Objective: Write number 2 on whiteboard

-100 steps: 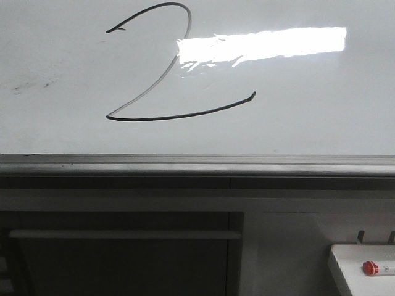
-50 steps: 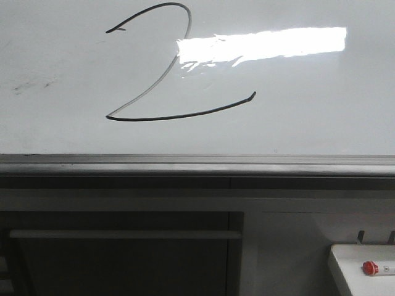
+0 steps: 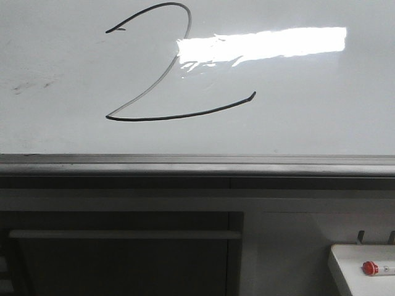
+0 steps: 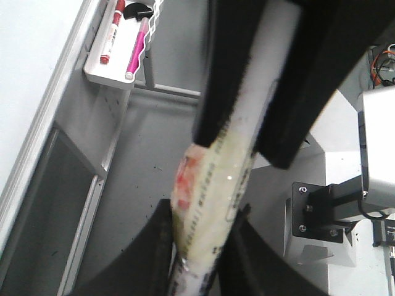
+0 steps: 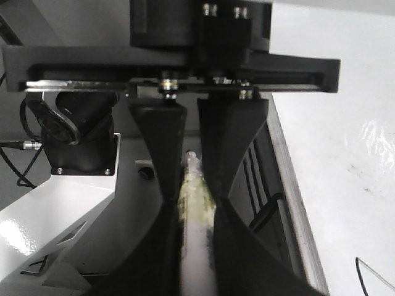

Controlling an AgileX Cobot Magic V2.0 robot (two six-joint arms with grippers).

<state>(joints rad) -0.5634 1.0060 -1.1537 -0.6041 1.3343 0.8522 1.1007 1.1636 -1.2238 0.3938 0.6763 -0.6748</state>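
One finished number 2 sits unchanged on the whiteboard over the past second, suggesting writing is complete, while the left gripper and right gripper both clamp the same taped marker.

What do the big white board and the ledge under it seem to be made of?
The whiteboard looks like glossy coated board or enamel: it mirrors a bright rectangular light. The ledge looks like brushed grey metal, probably aluminium, with a dull sheen running along it.
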